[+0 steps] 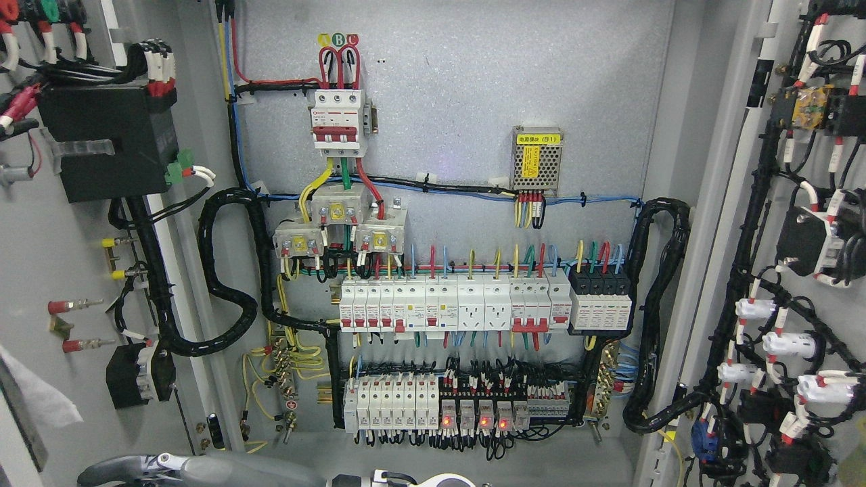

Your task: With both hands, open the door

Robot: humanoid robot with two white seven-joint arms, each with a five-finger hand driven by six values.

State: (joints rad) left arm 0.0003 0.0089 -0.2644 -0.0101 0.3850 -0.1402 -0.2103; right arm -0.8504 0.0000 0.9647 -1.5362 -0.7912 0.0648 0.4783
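Along the bottom edge only grey arm and hand parts point(203, 468) show; whether the fingers are spread or curled cannot be told. Two doors stand swung wide, well above and outward of them: the left door point(40, 270) and the right door point(798, 284). Between them, one cabinet point(460, 101) holds two rows of breakers point(446, 308).

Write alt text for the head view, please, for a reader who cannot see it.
An electrical cabinet stands open, both doors swung wide: left door, right door. Inside are rows of breakers, relays with red lights and bundled cables. Parts of the robot's arms show at the bottom edge; part of a hand is visible.
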